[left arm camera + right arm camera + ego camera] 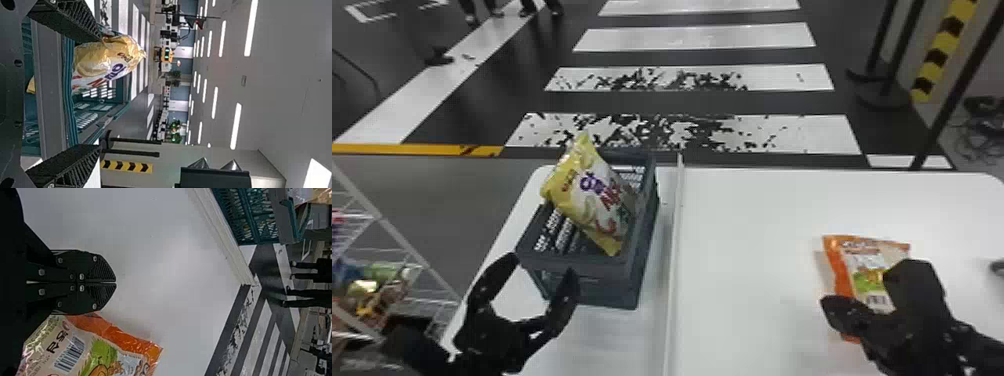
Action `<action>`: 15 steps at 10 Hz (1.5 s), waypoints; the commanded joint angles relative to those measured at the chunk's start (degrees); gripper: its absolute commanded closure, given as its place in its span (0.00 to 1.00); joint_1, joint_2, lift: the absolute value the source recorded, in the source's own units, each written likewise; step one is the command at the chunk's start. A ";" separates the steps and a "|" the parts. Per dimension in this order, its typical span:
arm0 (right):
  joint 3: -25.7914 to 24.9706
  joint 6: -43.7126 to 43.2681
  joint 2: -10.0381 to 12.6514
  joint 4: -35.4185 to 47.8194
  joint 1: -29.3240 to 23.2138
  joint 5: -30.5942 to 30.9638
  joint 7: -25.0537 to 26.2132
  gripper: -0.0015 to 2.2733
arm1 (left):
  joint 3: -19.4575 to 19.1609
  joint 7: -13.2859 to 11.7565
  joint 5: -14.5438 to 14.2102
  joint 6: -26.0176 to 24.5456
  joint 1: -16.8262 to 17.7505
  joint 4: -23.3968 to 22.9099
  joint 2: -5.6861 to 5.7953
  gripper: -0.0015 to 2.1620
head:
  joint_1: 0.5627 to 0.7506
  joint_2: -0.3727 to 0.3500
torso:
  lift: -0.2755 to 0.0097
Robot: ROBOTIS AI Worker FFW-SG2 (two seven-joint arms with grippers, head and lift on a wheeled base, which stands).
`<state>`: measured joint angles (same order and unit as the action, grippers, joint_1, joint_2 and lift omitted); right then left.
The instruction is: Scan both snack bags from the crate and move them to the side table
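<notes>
In the head view my left gripper (544,265) stands open at the crate's near left corner. The yellow snack bag (597,195) leans upright in the grey crate (592,275), its top above the rim. In the left wrist view the left gripper (84,96) has its fingers wide apart, with the yellow bag (105,58) beyond them. My right gripper (828,304) is over the near part of the orange snack bag (842,265), which lies on the white table. In the right wrist view the right gripper (116,282) is shut on nothing, beside the orange bag (129,340).
A raised white strip (674,260) divides the crate's side from the white table (752,225) at the right. A wire rack (379,220) with packages stands at the far left. A dark object (997,266) sits at the right edge.
</notes>
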<state>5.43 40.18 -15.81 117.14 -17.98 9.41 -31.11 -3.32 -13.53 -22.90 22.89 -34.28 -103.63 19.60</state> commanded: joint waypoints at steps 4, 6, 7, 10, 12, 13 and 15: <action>-13.51 -1.90 3.32 6.96 1.63 -5.90 6.23 0.06 | 0.07 0.00 0.04 0.00 -0.44 -0.69 0.09 0.01 | 0.70 0.61 | 0.62; -18.61 -1.72 3.50 5.73 1.37 -7.65 8.08 0.03 | 0.07 0.00 0.04 0.18 -0.44 -0.87 0.26 0.01 | 0.70 0.51 | 0.62; -21.16 -1.72 3.32 3.10 1.81 -9.24 9.05 0.03 | 0.07 0.00 0.04 0.18 -0.44 -0.78 0.35 0.01 | 0.70 0.49 | 0.62; -27.75 -2.25 2.71 -7.71 5.94 -10.47 10.01 0.03 | 0.07 0.00 0.13 0.00 -0.44 -0.69 0.44 0.01 | 0.70 0.32 | 0.62; -29.86 -2.25 0.25 -15.62 9.63 -11.17 10.10 0.03 | 0.07 0.00 0.13 0.00 -0.44 -0.60 0.35 0.01 | 0.70 0.24 | 0.62; -30.04 -2.43 -1.25 -19.93 11.56 -11.17 10.01 0.03 | 0.07 0.00 0.13 0.00 -0.44 -0.60 0.26 0.01 | 0.70 0.20 | 0.62; -29.51 -4.01 -4.85 -28.98 16.05 -10.99 8.61 0.03 | -0.02 0.00 0.31 0.00 -0.44 -0.25 0.17 0.01 | 0.70 0.13 | 0.62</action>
<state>-24.28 36.83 -19.70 90.71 -3.12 -1.64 -22.51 -3.28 -13.53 -22.61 22.89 -34.72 -104.01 19.84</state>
